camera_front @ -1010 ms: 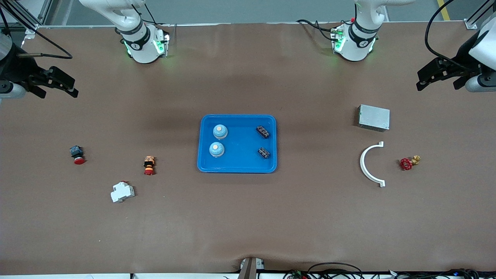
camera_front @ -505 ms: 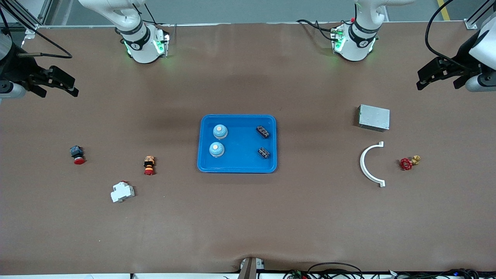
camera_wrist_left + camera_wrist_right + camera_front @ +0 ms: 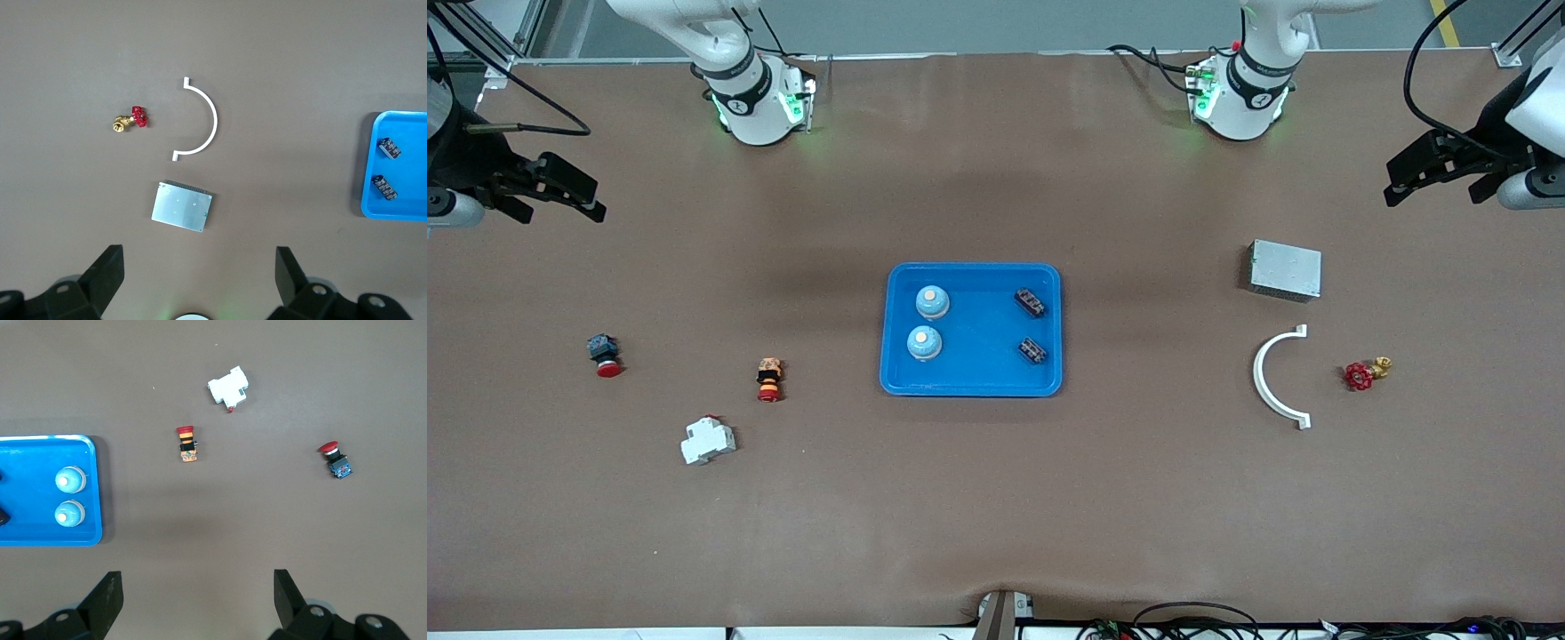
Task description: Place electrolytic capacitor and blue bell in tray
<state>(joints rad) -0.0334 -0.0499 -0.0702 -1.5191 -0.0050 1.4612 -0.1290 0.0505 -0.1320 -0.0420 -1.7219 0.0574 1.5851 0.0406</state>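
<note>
Tray with two blue bells and two capacitors; left gripper and right gripper wide open, empty.

Changes noted: left gripper, open and empty, not moved; right gripper nudged marginally outward, possibly. Both hang over bare table.

My blue tray lies flat at the middle of the table, a shallow rectangle with rounded corners and a raised rim. Inside it, two pale blue bells stand upright toward my right arm's end, and two small black capacitors lie toward my left arm's end.
</note>
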